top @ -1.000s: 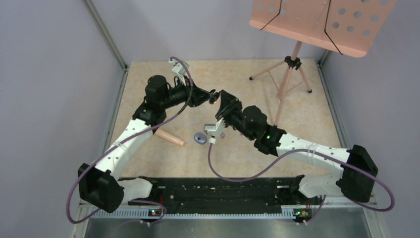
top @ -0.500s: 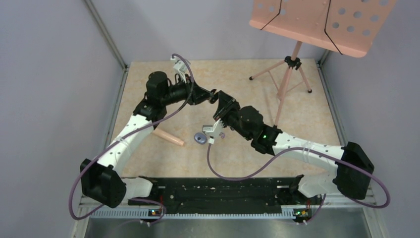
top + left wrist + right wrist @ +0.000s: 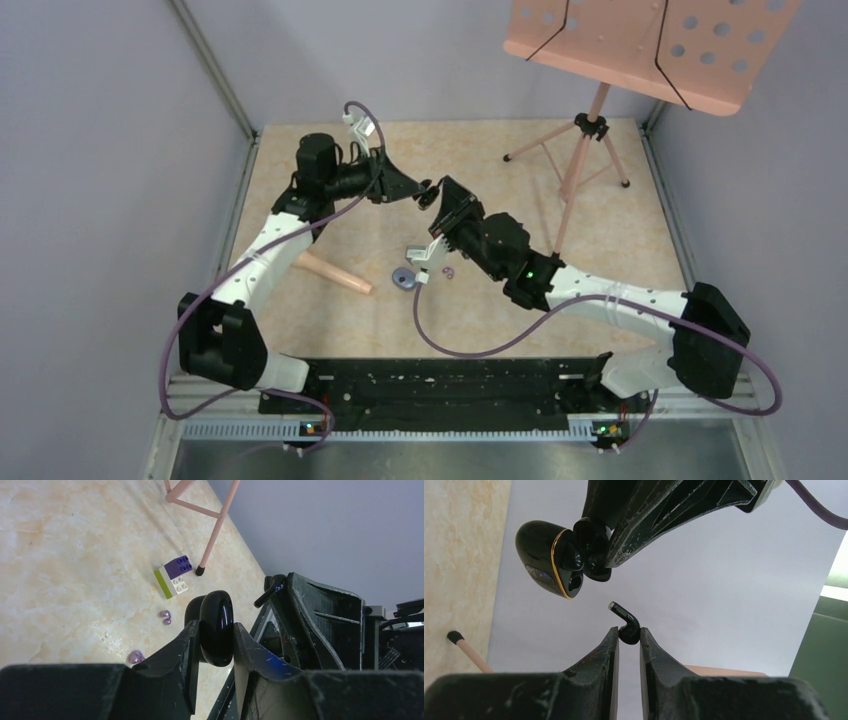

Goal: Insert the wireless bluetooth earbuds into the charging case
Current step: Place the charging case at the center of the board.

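My left gripper (image 3: 216,632) is shut on the glossy black charging case (image 3: 217,622), held in the air over the table. The right wrist view shows the case (image 3: 551,560) with its lid open and a gold rim, hanging from the left fingers (image 3: 649,515). Just below it, apart from it, my right gripper (image 3: 628,630) is shut on a black earbud (image 3: 628,627) whose stem points up toward the case. From above, both grippers meet at mid table (image 3: 432,195). Two pale purple buds (image 3: 165,616) (image 3: 135,656) lie on the table; they also show from above (image 3: 448,272).
A purple, white and green block (image 3: 175,575) lies by a foot of the pink music stand (image 3: 585,130). A grey disc (image 3: 404,278) and a pink cylinder (image 3: 335,272) lie left of centre. Grey walls close in the table.
Both arms have drifted a little toward the far left, the left elbow swinging right. Both grips are unchanged.
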Robot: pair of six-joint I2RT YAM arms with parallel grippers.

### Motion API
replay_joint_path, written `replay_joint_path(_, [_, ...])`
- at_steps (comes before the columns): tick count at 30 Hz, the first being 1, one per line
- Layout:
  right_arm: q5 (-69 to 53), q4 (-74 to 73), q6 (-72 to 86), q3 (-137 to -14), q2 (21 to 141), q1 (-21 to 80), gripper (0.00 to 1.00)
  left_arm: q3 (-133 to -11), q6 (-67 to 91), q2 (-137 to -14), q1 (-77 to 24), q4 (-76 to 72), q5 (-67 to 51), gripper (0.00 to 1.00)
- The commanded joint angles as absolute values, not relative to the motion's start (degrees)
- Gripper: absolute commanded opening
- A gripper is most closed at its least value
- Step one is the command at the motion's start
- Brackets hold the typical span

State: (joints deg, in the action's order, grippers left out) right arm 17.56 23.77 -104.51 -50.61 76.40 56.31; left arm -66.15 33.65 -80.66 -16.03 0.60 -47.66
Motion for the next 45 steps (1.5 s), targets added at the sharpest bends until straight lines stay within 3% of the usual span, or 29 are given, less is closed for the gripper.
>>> replay_joint_path(1, [18.94, 27.01, -104.76, -52.08, 77.02, 56.93, 0.0, -68.92, 35.85, -80.37, -15.65, -2.14, -51.46, 0.0])
replay_joint_path(18, [17.41, 27.01, -106.32, -52.26, 78.99, 56.18, 0.0, -71.63, 35.18, -81.54, -14.91, 2.97, -53.57, 0.0])
replay_joint_path(45, [14.33, 24.13, -114.17, -52.11, 80.75, 55.16, 0.0, -70.53, 42.54, -82.97, -13.06, -2.13, -55.28, 0.0])
